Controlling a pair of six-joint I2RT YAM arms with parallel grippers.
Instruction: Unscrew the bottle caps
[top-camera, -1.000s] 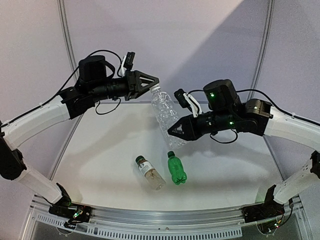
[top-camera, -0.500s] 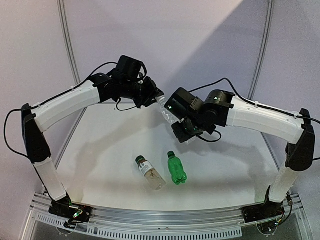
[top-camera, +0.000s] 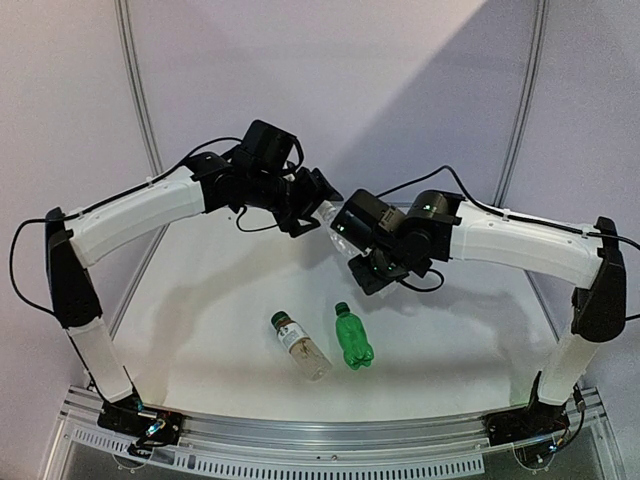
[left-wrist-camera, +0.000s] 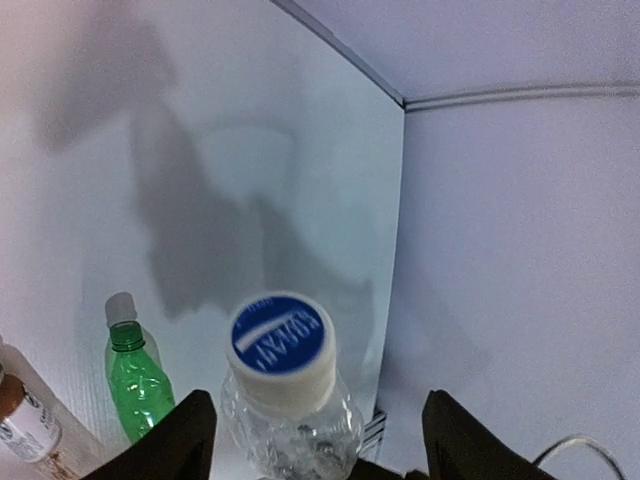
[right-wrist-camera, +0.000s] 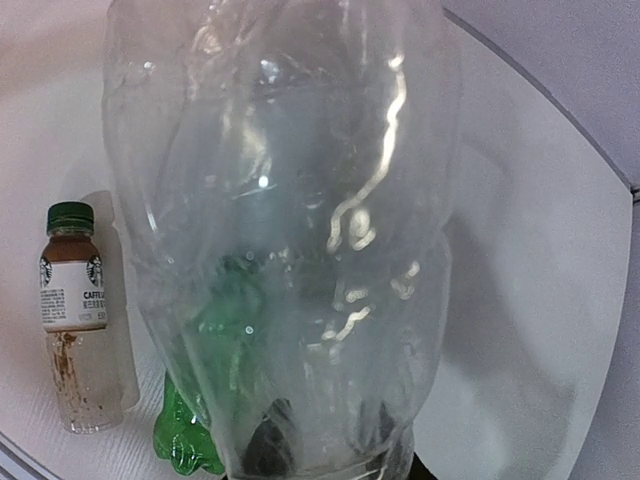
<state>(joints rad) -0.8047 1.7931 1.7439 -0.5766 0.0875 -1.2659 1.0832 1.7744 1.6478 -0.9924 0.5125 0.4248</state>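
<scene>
My right gripper (top-camera: 352, 240) is shut on the body of the clear ribbed bottle (right-wrist-camera: 280, 250), held up off the table and filling the right wrist view; its dark fingers (right-wrist-camera: 265, 450) show through the plastic. The bottle's white cap with a blue top (left-wrist-camera: 280, 345) sits on the neck between the fingers (left-wrist-camera: 170, 440) of my left gripper (left-wrist-camera: 315, 440), which stands open and apart from the cap on both sides. On the table lie the green bottle (top-camera: 352, 340) and the labelled bottle (top-camera: 298, 345), each with its cap (right-wrist-camera: 70, 213) on.
The white table (top-camera: 200, 310) ends at a metal rail (top-camera: 330, 440) along the near side. Grey walls (top-camera: 400, 90) close the back and sides. Both arms meet high over the table's rear middle, with cables looping off them.
The left gripper has opened and let go of the white cap. Both arms swung into a raised, folded pose over the last second, bringing both grippers well down.
</scene>
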